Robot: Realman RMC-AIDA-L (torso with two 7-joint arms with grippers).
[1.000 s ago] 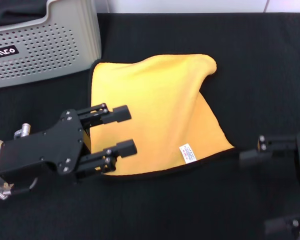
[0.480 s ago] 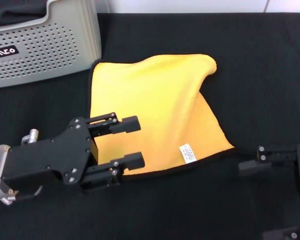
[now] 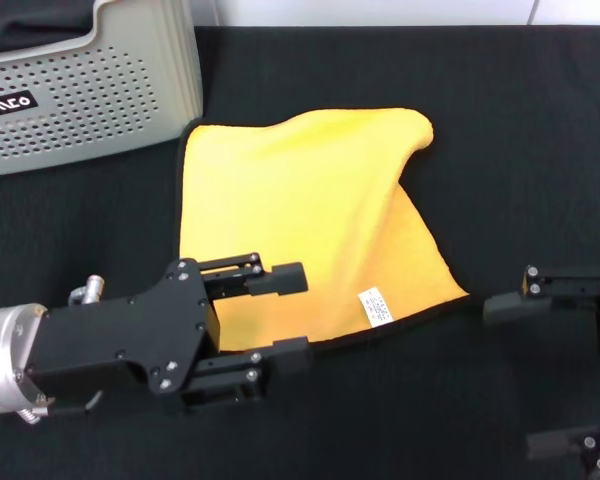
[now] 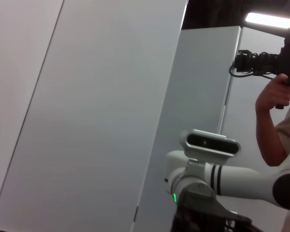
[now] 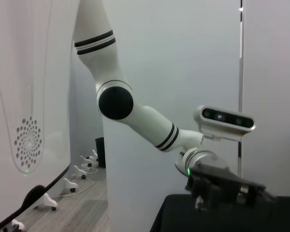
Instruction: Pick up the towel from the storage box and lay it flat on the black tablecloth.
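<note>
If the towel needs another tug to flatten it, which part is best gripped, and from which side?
Probably the far right corner of the towel, which is bunched and folded. Approach from the robot's right with the right gripper, jaws open, and pinch its black edge outward over the black tablecloth.

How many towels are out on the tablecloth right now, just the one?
1. The towel lies yellow side up on the black tablecloth, beside the storage box. The box's inside is mostly out of view, so more may be hidden there.

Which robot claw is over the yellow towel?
The left gripper: its open fingers reach over the towel's near edge. The right gripper sits beside it, over bare black tablecloth.
</note>
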